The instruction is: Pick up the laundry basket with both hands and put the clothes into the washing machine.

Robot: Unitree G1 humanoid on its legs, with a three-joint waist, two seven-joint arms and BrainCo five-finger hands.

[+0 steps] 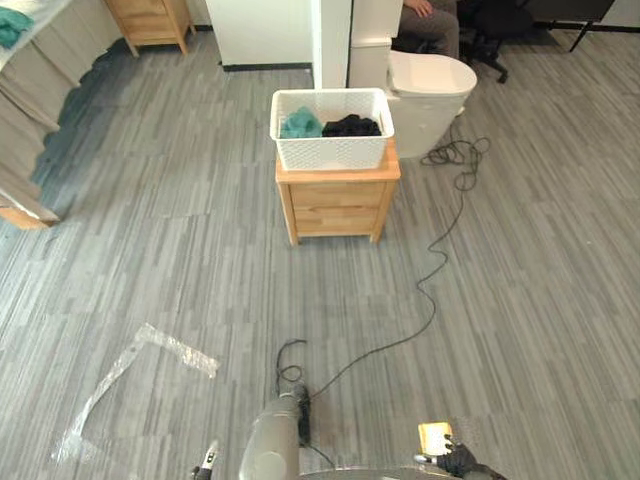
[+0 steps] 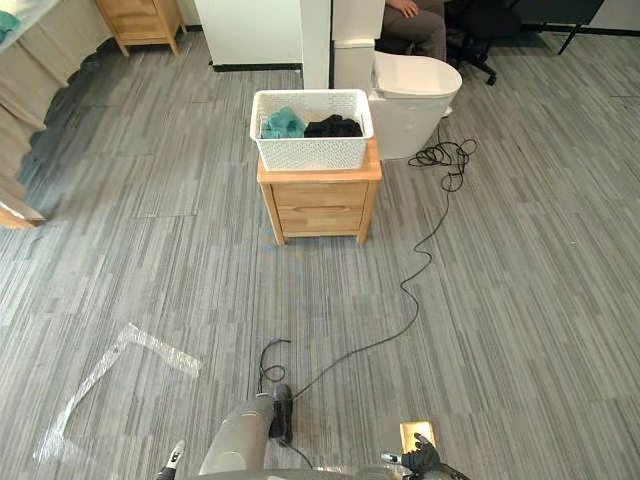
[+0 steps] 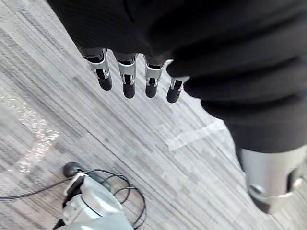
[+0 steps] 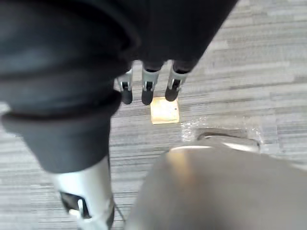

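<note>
Left hand (image 3: 128, 82) and right hand (image 4: 147, 90) hang with fingers straight, both empty. The white laundry basket (image 1: 331, 130) sits upper centre on a small wooden cabinet (image 1: 338, 205), well apart from them. It looks light, stiff plastic; I'd grip opposite rims.

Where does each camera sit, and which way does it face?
Left eye view: head, facing down-forward at the laundry basket on a wooden cabinet; right robot hand at bottom.
Right eye view: same scene, shifted slightly.
Left wrist view: left wrist, facing floor past open left robot hand.
Right wrist view: right wrist, facing floor; shares yellow square with eye views.
</note>
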